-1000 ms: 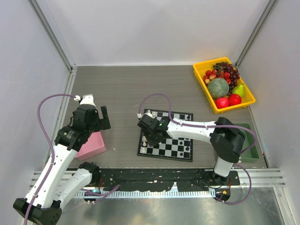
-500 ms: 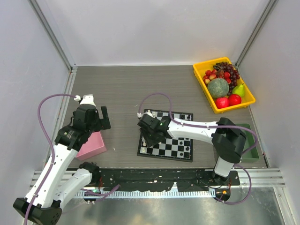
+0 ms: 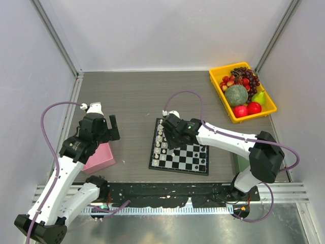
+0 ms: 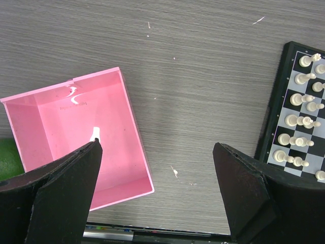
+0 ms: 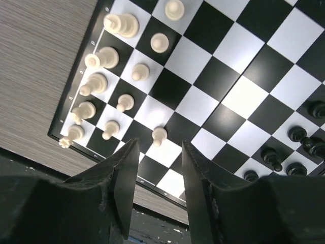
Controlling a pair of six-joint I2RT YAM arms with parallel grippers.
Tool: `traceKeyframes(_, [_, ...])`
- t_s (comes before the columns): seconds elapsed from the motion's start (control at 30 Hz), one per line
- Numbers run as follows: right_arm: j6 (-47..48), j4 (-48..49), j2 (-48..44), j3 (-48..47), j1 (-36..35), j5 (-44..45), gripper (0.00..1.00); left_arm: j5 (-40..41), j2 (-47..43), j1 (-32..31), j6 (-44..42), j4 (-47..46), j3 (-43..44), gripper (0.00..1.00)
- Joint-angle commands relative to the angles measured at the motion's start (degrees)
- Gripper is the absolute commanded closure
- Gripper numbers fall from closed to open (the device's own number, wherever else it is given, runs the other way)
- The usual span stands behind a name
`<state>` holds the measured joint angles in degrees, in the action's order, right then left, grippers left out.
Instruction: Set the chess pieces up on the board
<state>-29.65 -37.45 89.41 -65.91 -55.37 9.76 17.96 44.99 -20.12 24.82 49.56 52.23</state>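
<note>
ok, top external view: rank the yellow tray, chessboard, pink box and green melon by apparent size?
1. yellow tray and chessboard: they look about alike, so not ranked against each other.
2. pink box: looks smaller, but it is partly hidden under the left arm, so unsure.
3. green melon: smallest.

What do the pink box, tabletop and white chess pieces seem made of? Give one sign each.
Pink box: likely glossy plastic; glare on its floor. Tabletop: probably matte wood-grain laminate; fine grey streaks. White chess pieces: seemingly smooth plastic; even cream sheen.
</note>
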Motion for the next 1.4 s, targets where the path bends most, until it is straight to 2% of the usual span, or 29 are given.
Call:
traceKeyframes(0.0, [1.1, -0.6, 0.3, 0.3, -0.1, -1.0, 0.55, 0.3, -0.3, 0.3, 0.0, -1.8, 0.1, 0.01])
traceKeyframes(0.37, [1.7, 0.5, 3.6, 1.0, -0.1, -4.7, 0.57, 0.4, 0.2, 0.3, 0.0, -1.9, 0.3, 0.01])
traceKeyframes(1.03, [1.9, 0.9, 6.5, 1.2, -0.1, -5.6, 0.75, 0.3, 0.6, 0.3, 0.1, -2.0, 0.3, 0.01])
traceKeyframes(1.37, [2.0, 0.1, 7.0, 0.6, -0.1, -5.2, 0.75, 0.3, 0.9, 0.3, 0.0, -2.0, 0.3, 0.01])
